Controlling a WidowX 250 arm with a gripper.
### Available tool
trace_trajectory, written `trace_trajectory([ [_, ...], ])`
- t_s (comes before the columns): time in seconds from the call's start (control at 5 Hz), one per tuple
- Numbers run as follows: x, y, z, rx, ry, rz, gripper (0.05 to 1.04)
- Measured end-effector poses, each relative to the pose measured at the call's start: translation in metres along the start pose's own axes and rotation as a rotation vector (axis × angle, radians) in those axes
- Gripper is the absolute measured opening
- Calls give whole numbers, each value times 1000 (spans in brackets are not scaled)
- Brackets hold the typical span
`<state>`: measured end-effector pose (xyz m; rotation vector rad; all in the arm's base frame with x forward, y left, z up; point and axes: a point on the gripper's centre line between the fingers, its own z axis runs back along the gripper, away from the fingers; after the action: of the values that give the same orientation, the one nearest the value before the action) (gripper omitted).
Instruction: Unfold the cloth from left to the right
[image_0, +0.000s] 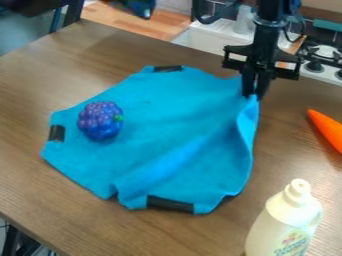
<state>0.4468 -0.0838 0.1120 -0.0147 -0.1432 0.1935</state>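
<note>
On the brown table (47, 90), spread mostly open, just below and left of the black gripper (252, 94), the blue cloth (150, 135). Looks like time to open the right side: tug a bit more right, lay flat, let go. About as long as wide; one corner up, pinched tight in the gripper, right edge toward the camera. Closer to the camera, a white bottle (285, 220); right, an orange carrot (326, 131); left, a purple berry (100, 121).

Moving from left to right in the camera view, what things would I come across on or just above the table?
Black patch on the cloth's left edge → purple toy grapes → black gripper at the cloth's far right corner → orange toy carrot.
</note>
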Motion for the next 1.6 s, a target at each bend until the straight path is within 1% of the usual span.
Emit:
trace_trajectory([
  [0.2,1,-4,0,-13,-13,-37,486],
  [0.4,4,-7,-1,-22,-33,-52,794],
  [0.6,3,-7,-4,-21,-37,-50,965],
  [0.8,3,-7,-6,-12,-37,-49,957],
  [1.0,1,-9,-6,-9,-32,-74,993],
  [1.2,-5,-10,-9,-21,-2,-87,994],
  [1.4,-5,-9,-8,-17,1,-94,952],
  [1.6,-6,-9,-9,-12,6,-73,675],
])
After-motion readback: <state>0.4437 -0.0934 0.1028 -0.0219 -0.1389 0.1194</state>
